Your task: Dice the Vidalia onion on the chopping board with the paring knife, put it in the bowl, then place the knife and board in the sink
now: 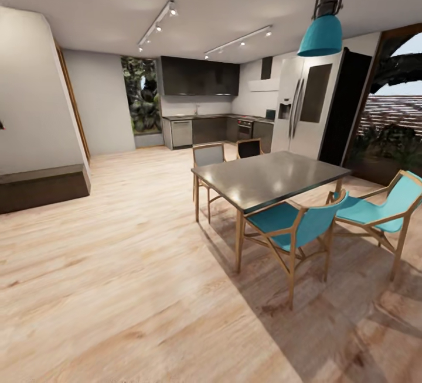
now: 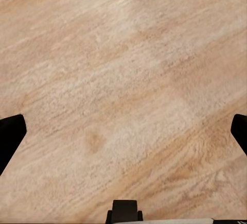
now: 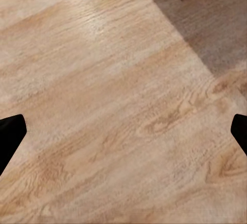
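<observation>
Bare wood floor (image 1: 117,289) is seen nearest, open leftward; a dining table (image 1: 266,178) with chairs (image 1: 293,225) stands right, the kitchen (image 1: 199,108) far beyond. Left gripper (image 2: 123,131) and right gripper (image 3: 123,131) are spread wide, empty.

Room count, as we see it
We count one dining table (image 1: 275,175), four chairs (image 1: 296,225), one teal pendant lamp (image 1: 320,34), one refrigerator (image 1: 300,105), two ceiling light tracks (image 1: 157,21).

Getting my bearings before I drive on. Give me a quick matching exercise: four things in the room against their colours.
Things:
1. hanging lamp
2. fridge
3. dining table
4. floor

Colours:
A. light wood
B. dark grey
C. teal
D. silver-white

Pairs: 1-C, 2-D, 3-B, 4-A
</observation>
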Available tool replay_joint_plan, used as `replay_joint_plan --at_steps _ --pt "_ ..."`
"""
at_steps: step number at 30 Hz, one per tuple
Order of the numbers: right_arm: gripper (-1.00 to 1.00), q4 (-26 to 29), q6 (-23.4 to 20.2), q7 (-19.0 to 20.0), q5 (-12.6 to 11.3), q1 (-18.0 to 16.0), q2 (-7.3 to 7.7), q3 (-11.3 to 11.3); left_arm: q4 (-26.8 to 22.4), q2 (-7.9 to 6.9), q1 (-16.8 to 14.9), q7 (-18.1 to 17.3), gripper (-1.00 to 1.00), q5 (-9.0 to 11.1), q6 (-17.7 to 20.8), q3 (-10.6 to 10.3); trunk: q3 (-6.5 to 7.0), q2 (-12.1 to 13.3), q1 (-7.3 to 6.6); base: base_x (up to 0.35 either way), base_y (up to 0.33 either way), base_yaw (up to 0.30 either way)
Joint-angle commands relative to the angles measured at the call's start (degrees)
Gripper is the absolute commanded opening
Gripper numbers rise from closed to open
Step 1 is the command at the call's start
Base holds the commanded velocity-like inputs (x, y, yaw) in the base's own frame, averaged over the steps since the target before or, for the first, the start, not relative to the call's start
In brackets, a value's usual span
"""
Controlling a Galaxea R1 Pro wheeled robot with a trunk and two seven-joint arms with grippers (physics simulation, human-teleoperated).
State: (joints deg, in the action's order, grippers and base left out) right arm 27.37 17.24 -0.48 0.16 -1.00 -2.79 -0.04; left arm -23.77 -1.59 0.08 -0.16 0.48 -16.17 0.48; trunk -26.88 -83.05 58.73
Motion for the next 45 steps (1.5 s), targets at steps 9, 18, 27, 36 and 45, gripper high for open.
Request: replay_joint_plan --at_steps 9,18,27,36,45 --pt "1.00 0.0 0.2 0.0 0.0 0.0 0.00 0.0 0.0 0.00 0.0 0.0 1.00 0.1 -0.1 0.0 -0.05 0.0 0.00 0.000 0.000 0.287" --pt "1.00 0.0 0.2 0.0 0.0 0.0 0.02 0.0 0.0 0.00 0.0 0.0 1.00 0.0 -0.1 0.0 -0.05 0.0 0.00 0.000 0.000 0.287" --pt "1.00 0.0 0.2 0.0 0.0 0.0 0.06 0.0 0.0 0.00 0.0 0.0 1.00 0.0 -0.1 0.0 -0.05 0.0 0.00 0.063 0.000 0.287" --pt "1.00 0.0 0.2 0.0 0.0 0.0 0.01 0.0 0.0 0.00 0.0 0.0 1.00 0.0 -0.1 0.1 -0.05 0.0 0.00 0.309 0.000 0.287" --pt "1.00 0.0 0.2 0.0 0.0 0.0 0.05 0.0 0.0 0.00 0.0 0.0 1.00 0.0 -0.1 0.1 -0.07 0.0 0.00 0.344 0.000 0.284"
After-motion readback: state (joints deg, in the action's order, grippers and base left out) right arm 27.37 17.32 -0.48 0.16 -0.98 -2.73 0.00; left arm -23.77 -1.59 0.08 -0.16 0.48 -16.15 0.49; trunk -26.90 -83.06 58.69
